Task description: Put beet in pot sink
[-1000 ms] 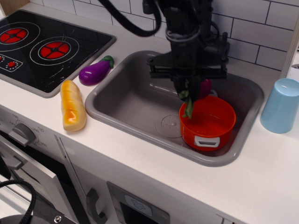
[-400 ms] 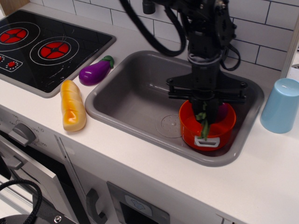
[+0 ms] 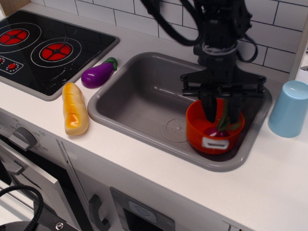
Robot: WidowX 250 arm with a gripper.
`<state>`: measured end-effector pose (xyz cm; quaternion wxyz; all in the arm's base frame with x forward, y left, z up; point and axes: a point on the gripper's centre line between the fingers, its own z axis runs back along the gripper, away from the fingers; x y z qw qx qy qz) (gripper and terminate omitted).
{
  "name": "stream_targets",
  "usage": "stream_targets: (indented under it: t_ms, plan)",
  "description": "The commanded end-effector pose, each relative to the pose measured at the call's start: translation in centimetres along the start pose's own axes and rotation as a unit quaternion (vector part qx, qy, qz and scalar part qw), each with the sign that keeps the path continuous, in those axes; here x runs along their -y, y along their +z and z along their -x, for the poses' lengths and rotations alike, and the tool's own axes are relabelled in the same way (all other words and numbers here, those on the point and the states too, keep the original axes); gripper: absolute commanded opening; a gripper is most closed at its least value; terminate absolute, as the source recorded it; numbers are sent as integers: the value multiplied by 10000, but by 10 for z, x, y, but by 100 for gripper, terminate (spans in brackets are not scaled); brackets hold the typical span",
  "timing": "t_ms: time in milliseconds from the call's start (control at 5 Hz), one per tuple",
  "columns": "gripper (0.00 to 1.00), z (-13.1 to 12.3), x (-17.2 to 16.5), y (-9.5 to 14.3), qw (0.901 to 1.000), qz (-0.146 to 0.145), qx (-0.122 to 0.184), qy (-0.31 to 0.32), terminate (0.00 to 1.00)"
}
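Note:
The magenta beet [image 3: 216, 131] lies inside the orange-red pot [image 3: 194, 129], its dark green stalks slanting up toward the far rim. The pot stands at the right end of the grey sink [image 3: 139, 98], next to the drain mark [image 3: 175, 129]. My gripper [image 3: 222, 109] hangs straight above the pot with its black fingers [image 3: 210, 107] spread apart inside the rim. The stalks pass between the fingers, which do not pinch them. The gripper is open and holds nothing.
A purple eggplant [image 3: 97, 74] and a yellow bread loaf [image 3: 75, 108] lie on the counter left of the sink. A pale blue cup [image 3: 289, 108] stands to its right. The black stove [image 3: 43, 48] is at the far left, the tiled wall behind.
The gripper carried the beet rightward over the pot and lowered it. The fingers have opened and the beet now rests in the pot.

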<state>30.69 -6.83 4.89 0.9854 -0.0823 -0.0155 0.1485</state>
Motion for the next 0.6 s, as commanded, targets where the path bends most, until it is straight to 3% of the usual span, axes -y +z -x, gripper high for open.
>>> stream_targets:
  t_ms: [0, 200, 400]
  plan:
    - [100, -7, 7, 56, 9986, 360, 393, -29, 0]
    - [100, -7, 7, 56, 9986, 360, 393, -29, 0]
    - [100, -7, 7, 56, 9986, 360, 393, -29, 100]
